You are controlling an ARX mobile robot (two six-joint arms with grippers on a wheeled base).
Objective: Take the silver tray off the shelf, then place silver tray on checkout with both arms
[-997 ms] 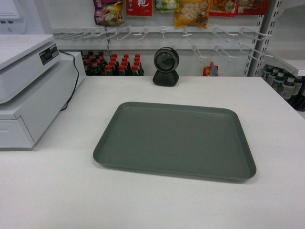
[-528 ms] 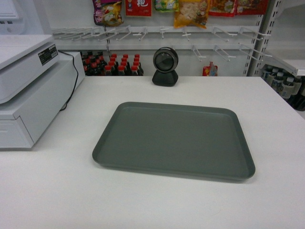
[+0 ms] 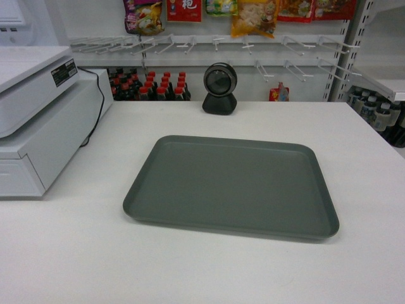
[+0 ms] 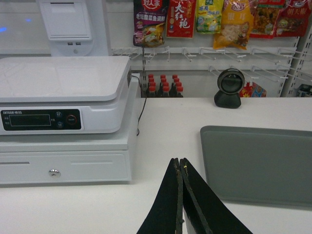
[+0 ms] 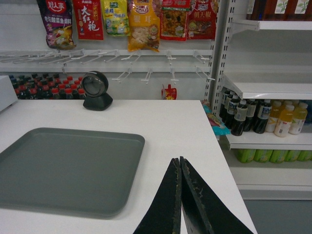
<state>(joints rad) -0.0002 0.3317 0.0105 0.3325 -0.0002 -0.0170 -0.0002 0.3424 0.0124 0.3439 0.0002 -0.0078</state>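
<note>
The flat matte grey-green rectangular tray lies on the white tabletop, between the left tool and right tool, both pinched together, empty. Withdraw level, without nudging its rim.

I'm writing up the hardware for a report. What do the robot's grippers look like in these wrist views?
Only the fingers show. The left gripper has two thin, flat black fingers tapering to a point. The right gripper looks the same, its black fingers scuffed with pale specks. No cables, markings or housings are visible.
</note>
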